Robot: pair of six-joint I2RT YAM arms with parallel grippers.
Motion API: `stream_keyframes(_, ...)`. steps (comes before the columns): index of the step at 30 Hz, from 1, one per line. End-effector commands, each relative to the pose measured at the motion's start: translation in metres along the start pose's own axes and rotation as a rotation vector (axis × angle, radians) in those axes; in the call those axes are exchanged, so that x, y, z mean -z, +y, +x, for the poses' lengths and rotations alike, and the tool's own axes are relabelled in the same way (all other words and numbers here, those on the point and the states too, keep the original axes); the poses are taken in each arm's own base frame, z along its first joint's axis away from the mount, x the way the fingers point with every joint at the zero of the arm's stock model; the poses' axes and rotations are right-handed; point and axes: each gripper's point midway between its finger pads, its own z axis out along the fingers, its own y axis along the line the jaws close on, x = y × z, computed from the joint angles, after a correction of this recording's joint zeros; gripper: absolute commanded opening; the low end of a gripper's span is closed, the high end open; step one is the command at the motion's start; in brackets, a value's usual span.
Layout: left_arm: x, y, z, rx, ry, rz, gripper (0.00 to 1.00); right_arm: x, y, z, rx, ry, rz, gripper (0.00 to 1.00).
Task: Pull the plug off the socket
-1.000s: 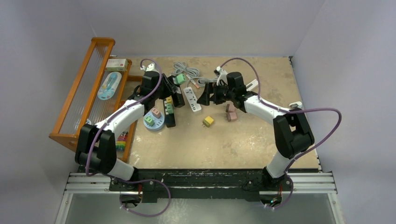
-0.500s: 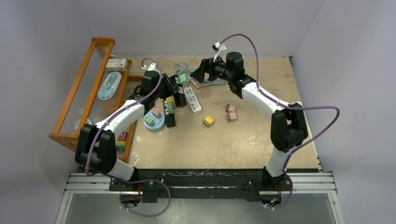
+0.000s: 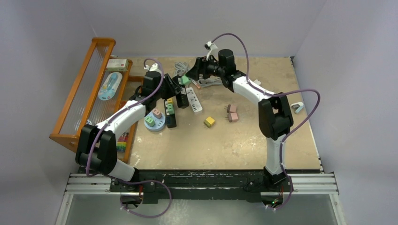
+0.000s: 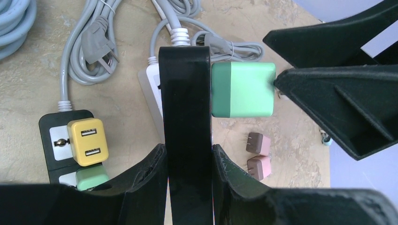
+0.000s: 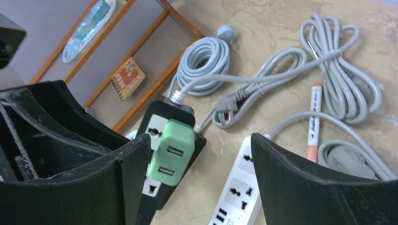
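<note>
My left gripper point(image 4: 187, 154) is shut on a black power strip point(image 4: 184, 117), the socket, and holds it on edge above the table. A green plug point(image 4: 242, 89) with two USB ports sticks out of its face. In the top view the strip point(image 3: 179, 97) and the plug point(image 3: 184, 79) sit between the two arms, with the left gripper point(image 3: 170, 89) beside them. My right gripper point(image 5: 199, 140) is open, and the green plug point(image 5: 171, 152) sits just inside its left finger point(image 5: 119, 173). The right finger point(image 5: 300, 183) stands well clear. One right fingertip point(image 4: 300, 86) reaches the plug's outer face.
A white power strip point(image 3: 194, 100) lies right under the plug. Another black strip point(image 4: 70, 140) carries yellow and green plugs. Grey cables point(image 3: 187, 70), a pen point(image 5: 313, 122), two pink plugs point(image 3: 232, 112), a yellow plug point(image 3: 209, 122), a round blue socket point(image 3: 155, 121) and an orange rack point(image 3: 89, 89) surround them.
The right arm has swung from mid-table to the back left, bringing its jaws around the green plug, and the jaws have narrowed a little. The left gripper has kept still on the strip.
</note>
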Motion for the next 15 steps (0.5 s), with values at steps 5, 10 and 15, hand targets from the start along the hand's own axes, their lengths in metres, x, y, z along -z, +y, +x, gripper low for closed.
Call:
stream_keyframes(5,0.004,-0.032,-0.024,-0.007,-0.082,0.112,0.0,-0.017,0.043,-0.01,0.025,0.014,-0.144,0.73)
stream_keyframes(10,0.004,-0.032,-0.025,-0.008,-0.085,0.111,0.0,-0.024,0.047,0.006,0.007,0.061,-0.156,0.65)
stream_keyframes(15,0.004,-0.032,-0.025,-0.007,-0.088,0.108,0.0,-0.025,0.044,0.017,-0.014,0.084,-0.142,0.58)
